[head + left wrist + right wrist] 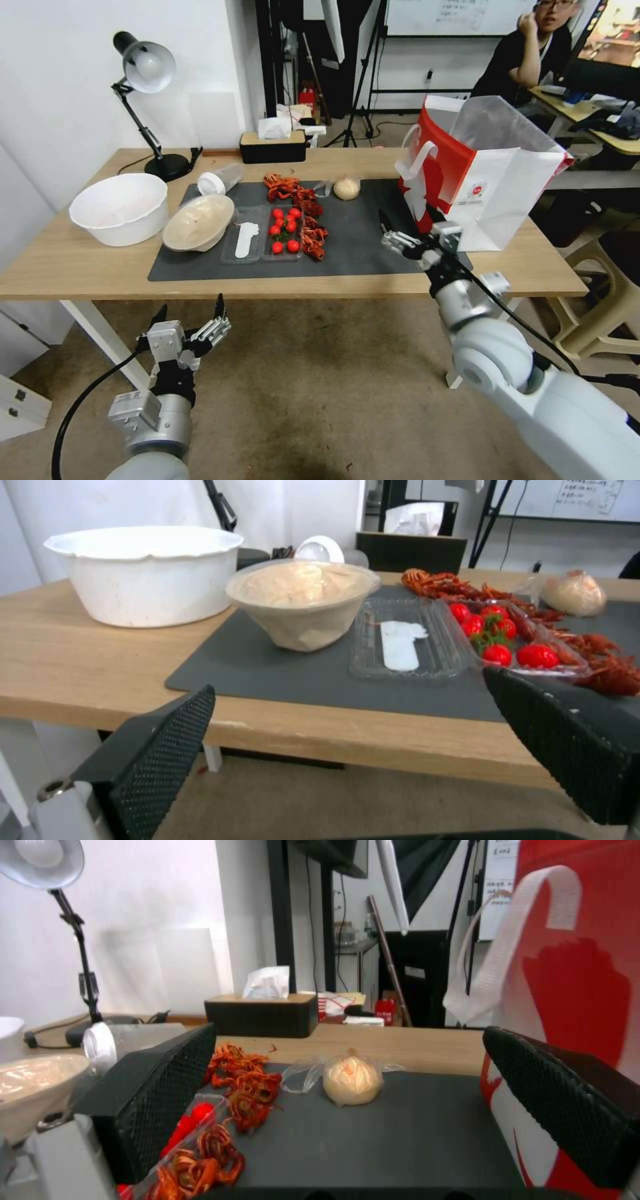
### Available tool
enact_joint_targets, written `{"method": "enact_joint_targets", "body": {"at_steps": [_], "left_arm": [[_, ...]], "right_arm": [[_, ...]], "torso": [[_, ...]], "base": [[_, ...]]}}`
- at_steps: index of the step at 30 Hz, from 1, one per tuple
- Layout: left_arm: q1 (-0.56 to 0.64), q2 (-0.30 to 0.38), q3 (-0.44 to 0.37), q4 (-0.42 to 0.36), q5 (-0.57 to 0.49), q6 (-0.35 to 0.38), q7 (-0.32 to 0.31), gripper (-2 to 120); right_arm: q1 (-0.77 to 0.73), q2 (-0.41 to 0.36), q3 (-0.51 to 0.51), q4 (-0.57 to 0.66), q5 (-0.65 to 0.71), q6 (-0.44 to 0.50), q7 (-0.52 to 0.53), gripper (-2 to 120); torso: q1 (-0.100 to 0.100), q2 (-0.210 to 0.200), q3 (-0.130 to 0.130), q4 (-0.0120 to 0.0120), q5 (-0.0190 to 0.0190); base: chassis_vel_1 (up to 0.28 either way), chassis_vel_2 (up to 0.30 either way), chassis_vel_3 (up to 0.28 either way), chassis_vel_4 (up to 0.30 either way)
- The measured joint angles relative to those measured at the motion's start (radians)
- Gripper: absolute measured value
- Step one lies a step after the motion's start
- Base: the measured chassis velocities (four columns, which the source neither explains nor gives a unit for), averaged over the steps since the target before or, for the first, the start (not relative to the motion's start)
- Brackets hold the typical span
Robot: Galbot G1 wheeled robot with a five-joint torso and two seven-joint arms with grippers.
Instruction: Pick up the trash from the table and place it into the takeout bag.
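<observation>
The beige lump in clear wrap [347, 188] lies at the dark grey mat's [360, 247] upper centre, its wrap hard to make out, and the large white paper takeout bag with red side panels [487, 173] stands right of it, interior hidden. The tan round bowl [198, 222] tilts at centre-left beside a clear tray of red tomatoes [285, 230]. The right gripper [393, 233] hovers wide open over the mat just left of the bag; the left gripper [190, 317] hangs open at lower left, below the long light-wood table [80, 267].

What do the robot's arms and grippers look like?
Both arms are glossy white and silver-grey, with rounded joints and a black cable running alongside. The left gripper and right gripper have silver metal linkages and black fingers with a dimpled mesh texture.
</observation>
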Motion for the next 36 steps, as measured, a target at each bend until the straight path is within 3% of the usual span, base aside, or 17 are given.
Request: {"method": "enact_joint_targets", "body": {"at_steps": [4, 12, 14, 20, 22, 27, 36], "left_arm": [[0.002, 0.001, -0.006, -0.005, 0.001, 0.001, 0.0, 100], [0.004, -0.003, -0.007, -0.008, 0.001, 0.002, 0.0, 100], [0.004, -0.001, -0.012, -0.008, 0.0, 0.003, -0.004, 100], [0.008, -0.001, -0.019, -0.009, -0.003, 0.002, -0.006, 100], [0.007, -0.002, -0.018, -0.006, -0.003, 0.001, -0.006, 100], [0.004, -0.002, -0.018, -0.004, -0.005, 0.001, -0.006, 100], [-0.001, 0.002, -0.021, 0.003, -0.014, 0.002, -0.008, 100]], "right_arm": [[0.087, -0.01, -0.052, -0.011, 0.037, -0.068, 0.024, 100], [0.254, 0.009, -0.169, -0.077, 0.098, -0.094, 0.035, 100], [0.369, 0.057, -0.245, -0.131, 0.134, -0.114, 0.062, 100], [0.493, 0.143, -0.332, -0.217, 0.164, -0.169, 0.145, 100], [0.555, 0.194, -0.374, -0.27, 0.165, -0.207, 0.221, 100], [0.635, 0.26, -0.411, -0.358, 0.165, -0.265, 0.341, 100], [0.721, 0.328, -0.43, -0.485, 0.182, -0.288, 0.369, 100]], "torso": [[0.0, 0.0, 0.0, -0.0001, 0.0], [0.0, 0.0, 0.0, -0.0003, -0.0003], [0.0, 0.0, 0.0, -0.0001, -0.0003], [0.0, 0.0, 0.0, -0.0001, -0.0002], [0.0, 0.0, 0.0, 0.0, -0.0003], [0.0, 0.0, 0.0, 0.0, -0.0004], [0.0, 0.0, 0.0, -0.0002, -0.0002]], "base": [[0.0, 0.0, 0.0, 0.0], [0.0, 0.0, 0.0, 0.0], [0.0, 0.0, 0.0, 0.0], [0.0, 0.0, 0.0, 0.0], [0.0, 0.0, 0.0, 0.0], [0.0, 0.0, 0.0, 0.0], [0.0, 0.0, 0.0, 0.0]]}}
